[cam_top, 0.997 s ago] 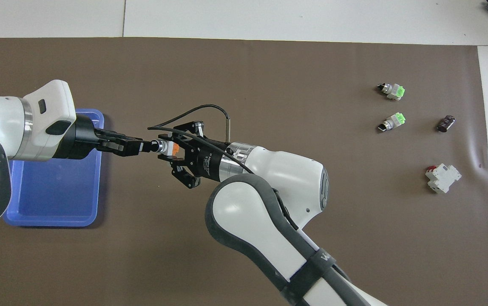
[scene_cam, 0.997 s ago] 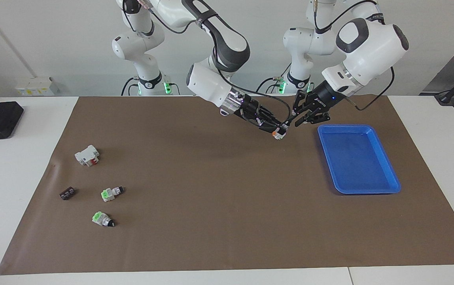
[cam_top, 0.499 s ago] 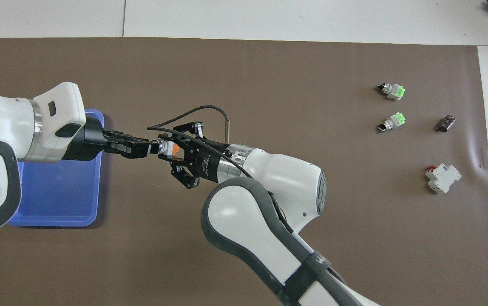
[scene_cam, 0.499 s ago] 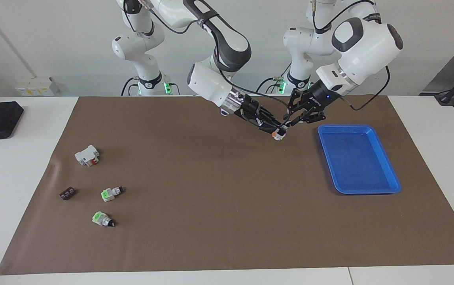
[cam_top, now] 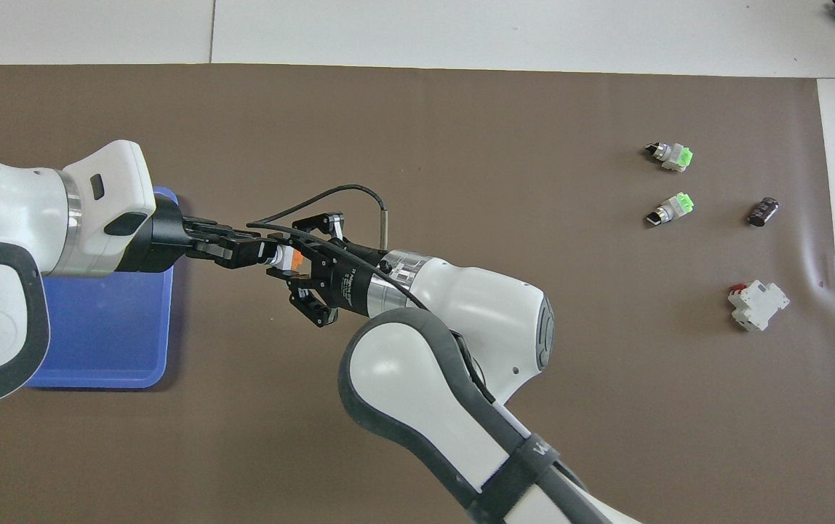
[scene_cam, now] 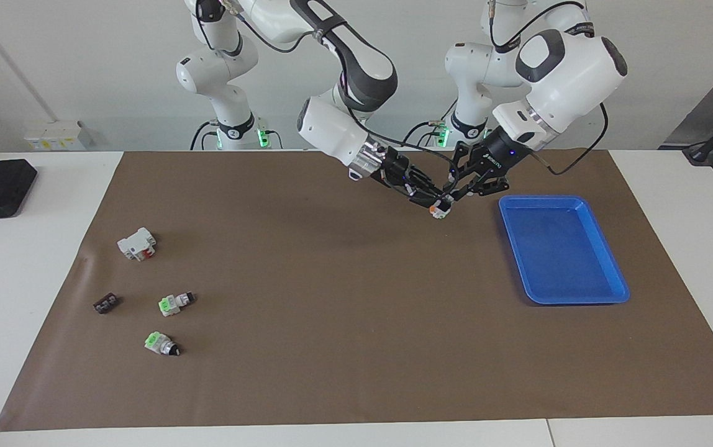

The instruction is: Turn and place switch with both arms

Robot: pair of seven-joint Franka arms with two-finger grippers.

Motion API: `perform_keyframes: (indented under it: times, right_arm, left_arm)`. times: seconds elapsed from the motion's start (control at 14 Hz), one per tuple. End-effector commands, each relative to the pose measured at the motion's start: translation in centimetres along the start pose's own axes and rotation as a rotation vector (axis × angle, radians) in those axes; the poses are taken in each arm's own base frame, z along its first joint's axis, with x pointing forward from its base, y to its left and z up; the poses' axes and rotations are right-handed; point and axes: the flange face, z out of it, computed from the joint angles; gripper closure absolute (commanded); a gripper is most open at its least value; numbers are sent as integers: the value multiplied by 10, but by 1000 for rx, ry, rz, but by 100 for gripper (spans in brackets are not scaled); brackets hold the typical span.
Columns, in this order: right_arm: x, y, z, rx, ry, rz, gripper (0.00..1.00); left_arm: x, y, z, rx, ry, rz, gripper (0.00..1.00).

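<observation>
A: Where's your switch (scene_cam: pixel 438 212) right now?

B: In the air between both grippers, over bare brown mat (scene_cam: pixel 344 323), just off the blue tray's (scene_cam: pixel 605 273) edge on the right arm's side. In the overhead view it sits at about 9 o'clock from the right arm's wrist. Your right gripper (scene_cam: pixel 436 206) is closed on it at the orange end, fingertips pinched in, outer links splayed.

A: And the left one?

B: Your left gripper (scene_cam: pixel 451 197) comes in from over the tray and meets the switch at the dark knob end. Its fingertips are narrowed around the knob, but whether it really clamps it or only touches it, I cannot tell.

A: Room to move?

B: Tight at one spot only. The tray's corner nearest the robots lies just beside the pair of grippers, at roughly 3 o'clock from the switch in the facing view, and the left arm's wrist hangs over that tray edge. The mat directly under the switch is bare.

A: Other parts?

B: All well apart, grouped toward the right arm's end of the mat: the white block with red (scene_cam: pixel 137 243), two green-marked switches (scene_cam: pixel 172 303) (scene_cam: pixel 159 343) and a small dark part (scene_cam: pixel 105 303) close to the mat's edge there. In the facing view they sit at about 8 o'clock from the switch. The wide middle of the mat between them and the grippers is open.
</observation>
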Motion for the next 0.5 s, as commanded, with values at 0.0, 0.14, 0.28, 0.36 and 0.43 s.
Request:
perform_keyframes:
  times: [0.0,0.14,0.28,0.36,0.43]
  right_arm:
    - [-5,-3,3,8,5,-2,100]
    - [-4,-5,2,11,6,-1,100]
    - [-3,-4,3,10,7,0,100]
    - [-4,-5,2,11,6,-1,100]
    - [-3,-5,2,11,6,0,100]
  left_arm:
    - [-16,-3,5,-12,1,41,75]
    - [-21,-6,7,-13,-5,60,76]
    - [-24,-7,8,-15,-9,68,75]
    - [-25,-8,7,-14,-10,74,74]
    - [-28,-14,7,-13,-12,71,71]
